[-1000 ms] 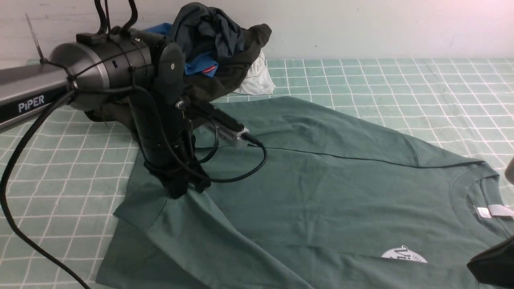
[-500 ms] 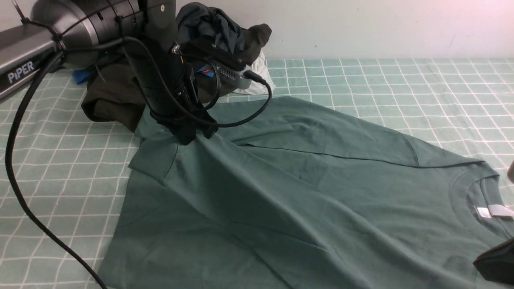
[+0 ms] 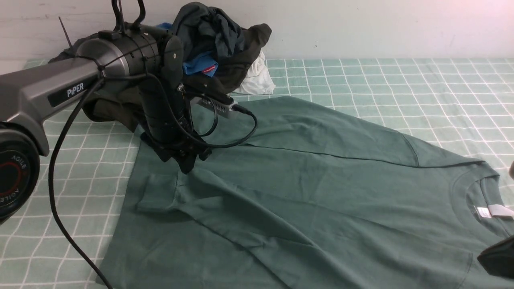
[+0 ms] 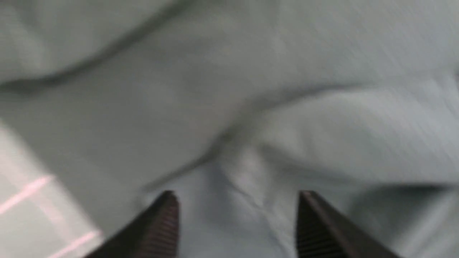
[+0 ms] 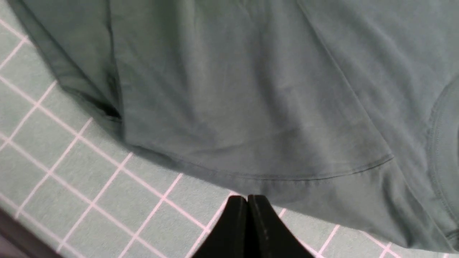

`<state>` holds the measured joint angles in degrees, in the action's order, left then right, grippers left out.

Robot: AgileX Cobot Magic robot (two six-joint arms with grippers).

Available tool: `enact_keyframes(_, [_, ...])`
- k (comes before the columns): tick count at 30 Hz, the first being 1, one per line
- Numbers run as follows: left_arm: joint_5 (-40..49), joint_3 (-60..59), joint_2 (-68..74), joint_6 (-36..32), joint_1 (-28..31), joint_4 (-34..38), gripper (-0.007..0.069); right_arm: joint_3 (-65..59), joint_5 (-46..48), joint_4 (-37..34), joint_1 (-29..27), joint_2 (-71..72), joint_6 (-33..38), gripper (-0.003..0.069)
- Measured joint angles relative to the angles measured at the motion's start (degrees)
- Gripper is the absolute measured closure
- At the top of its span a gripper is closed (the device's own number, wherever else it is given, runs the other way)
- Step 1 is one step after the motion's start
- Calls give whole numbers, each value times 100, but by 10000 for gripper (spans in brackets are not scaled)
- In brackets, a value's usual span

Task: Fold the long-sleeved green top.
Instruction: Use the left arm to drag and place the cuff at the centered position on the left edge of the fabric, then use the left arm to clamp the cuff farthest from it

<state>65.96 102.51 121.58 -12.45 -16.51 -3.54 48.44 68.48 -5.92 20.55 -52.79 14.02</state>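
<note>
While left arm [image 3: 160,112] points down over green top [image 3: 321,180], left jaws apart | right jaws together

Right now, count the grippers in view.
2. The left gripper hangs open over the left end of the top; the right gripper is shut by its near right edge.
</note>
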Motion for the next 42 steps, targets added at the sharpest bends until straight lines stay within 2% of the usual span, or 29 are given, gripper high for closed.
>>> enact_keyframes(2, [0,253,0,349,84,-169,128,90,-50,205,0,-159,-179,676])
enact_keyframes(4, [0,522,14,632,241,-225,106,240,-79,441,0,-406,-339,676])
enact_keyframes(13, [-277,945,399,1040,1044,-52,100,1049,-275,778,0,-1521,-594,676])
enact_keyframes(18, [-572,945,816,1059,1410,447,100,1127,-460,796,0,-1992,-594,676])
enact_keyframes(27, [-1136,945,1220,1059,1566,1395,104,1132,-486,803,0,-2170,-545,676])
enact_keyframes(32, [-1206,947,1227,1052,1566,1491,182,1132,-486,826,0,-2170,-539,676])
enact_keyframes(36, [-1211,947,1214,1006,1560,1508,350,1132,-486,836,0,-2170,-535,676])
enact_keyframes(37, [-1211,947,1209,1006,1560,1508,350,1132,-486,836,0,-2170,-535,676])
enact_keyframes(38, [-1211,951,1195,994,1560,1508,411,1132,-486,836,0,-2170,-535,676])
enact_keyframes(40, [-1211,951,1128,944,1560,1502,487,1132,-486,836,0,-2170,-535,676])
enact_keyframes(42, [-1223,951,1083,886,1560,1502,529,1132,-486,836,0,-2170,-535,676])
